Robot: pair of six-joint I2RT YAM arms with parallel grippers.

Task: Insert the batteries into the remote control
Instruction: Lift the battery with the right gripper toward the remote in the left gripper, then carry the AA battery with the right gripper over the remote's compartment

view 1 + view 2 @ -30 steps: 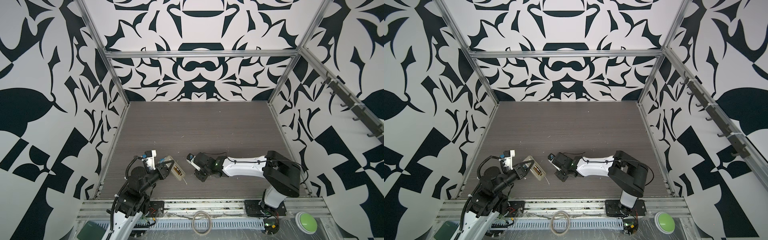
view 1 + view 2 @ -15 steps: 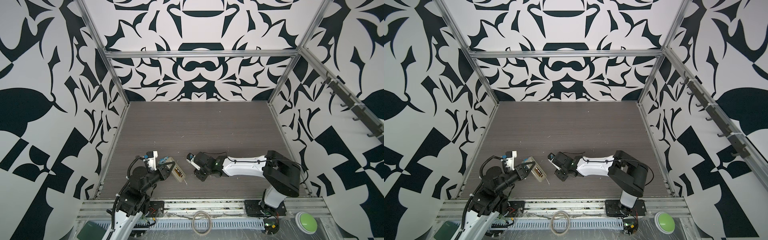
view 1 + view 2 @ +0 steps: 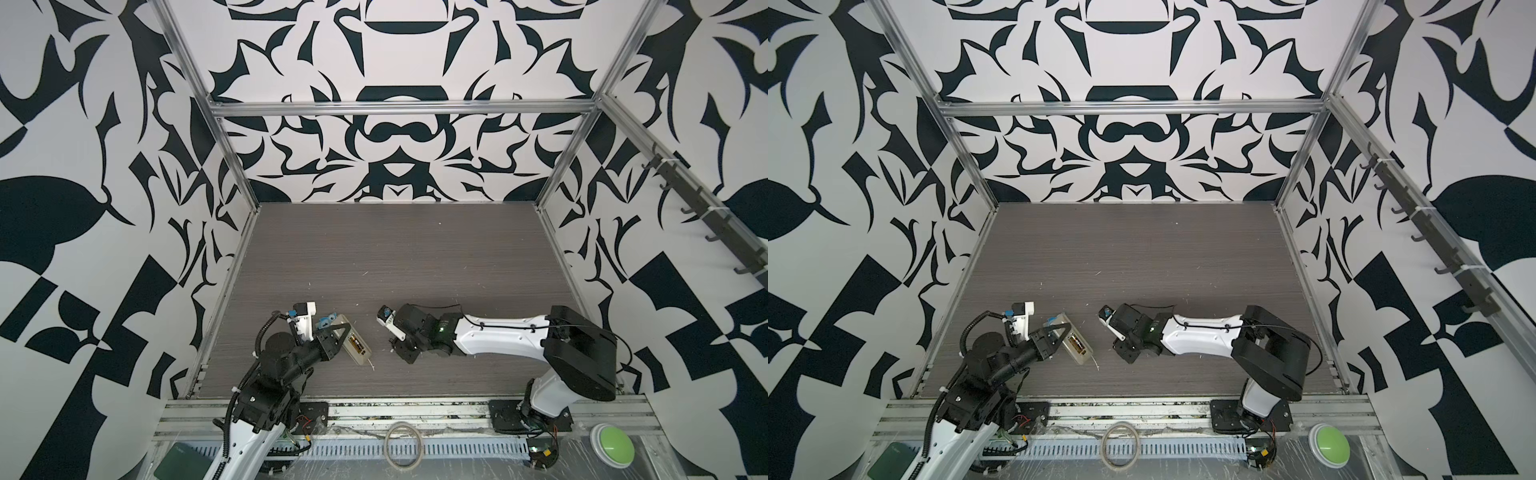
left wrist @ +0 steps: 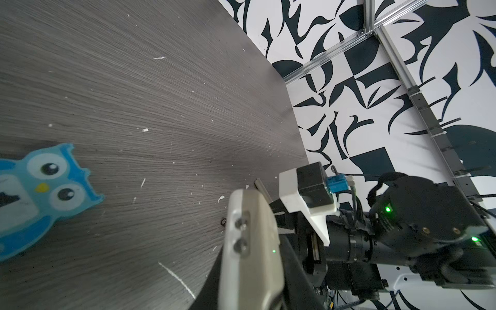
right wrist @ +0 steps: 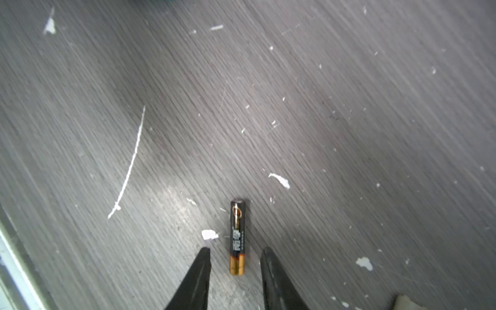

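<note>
My left gripper (image 3: 337, 332) is shut on the white remote control (image 3: 353, 340), holding it tilted well above the table at the front left. The remote's battery bay faces up, and one dark battery (image 3: 355, 343) lies in it. In the left wrist view the remote (image 4: 249, 255) sits between the two dark fingers of the left gripper (image 4: 249, 290). My right gripper (image 5: 234, 255) is open and low over the table. A second black battery (image 5: 237, 237) with a gold end lies flat between the right fingertips (image 5: 204, 265), touching neither. In both top views this battery is hidden under the right gripper (image 3: 397, 347).
A blue owl toy (image 4: 40, 188) lies on the table beside the remote, partly under my left gripper (image 3: 1059, 332) in a top view. White scraps (image 5: 280, 179) and a thin white thread (image 5: 128, 166) are scattered on the grey table. The patterned walls close in left and right.
My right gripper's jaws have opened around the battery on the table. Both arms stay almost where they were, and the left still holds the remote.
</note>
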